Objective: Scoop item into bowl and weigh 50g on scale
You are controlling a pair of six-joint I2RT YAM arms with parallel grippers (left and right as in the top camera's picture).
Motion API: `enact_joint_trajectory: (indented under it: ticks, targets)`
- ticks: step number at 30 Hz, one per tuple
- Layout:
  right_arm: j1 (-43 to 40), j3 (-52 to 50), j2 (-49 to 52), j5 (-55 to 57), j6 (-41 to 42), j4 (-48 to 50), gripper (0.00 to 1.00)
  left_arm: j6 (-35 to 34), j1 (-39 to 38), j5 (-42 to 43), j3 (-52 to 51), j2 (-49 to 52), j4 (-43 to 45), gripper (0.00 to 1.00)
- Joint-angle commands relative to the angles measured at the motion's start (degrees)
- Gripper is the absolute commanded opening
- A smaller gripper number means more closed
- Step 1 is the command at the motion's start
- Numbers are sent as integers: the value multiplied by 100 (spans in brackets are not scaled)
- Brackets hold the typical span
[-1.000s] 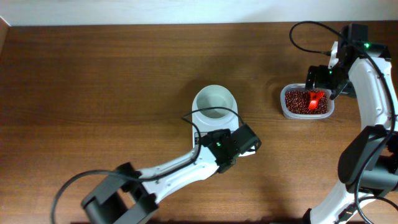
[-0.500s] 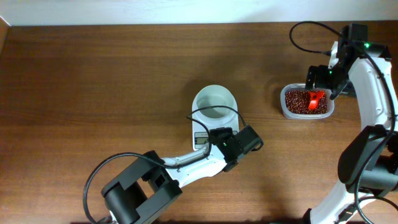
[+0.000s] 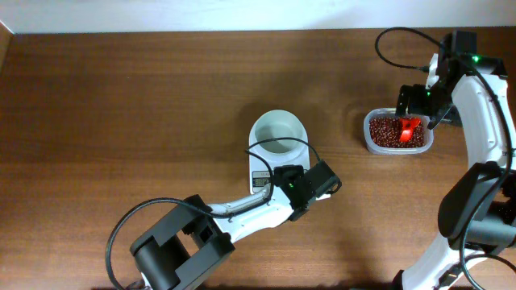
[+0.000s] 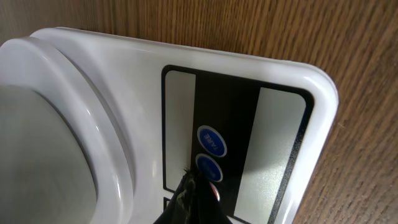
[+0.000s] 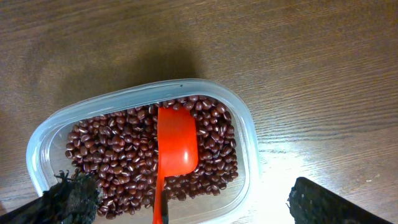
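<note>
Scale [image 4: 124, 68] panel is partly hidden by the left gripper [image 4: 191, 186], cropped below.

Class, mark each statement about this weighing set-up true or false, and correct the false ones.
The bowl stands on the scale. True.
The bowl already holds beans. False: it is empty; the beans are in the clear tub.
The red scoop lies in the clear tub. True.
The right end effector is shut on the red scoop. False: it is open wide, clear of the red scoop.
The left end effector points at the scale's buttons. True.
</note>
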Motion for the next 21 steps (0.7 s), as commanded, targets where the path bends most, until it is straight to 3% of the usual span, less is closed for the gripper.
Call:
enact_joint_trajectory:
  ticks: [1, 21]
  targets:
    - [-28, 85, 9, -11, 24, 0, 99, 83, 9, 446, -92, 129, -68, 0]
    - [-28, 85, 9, -11, 24, 0, 99, 68, 52, 411, -168, 492, -175, 0]
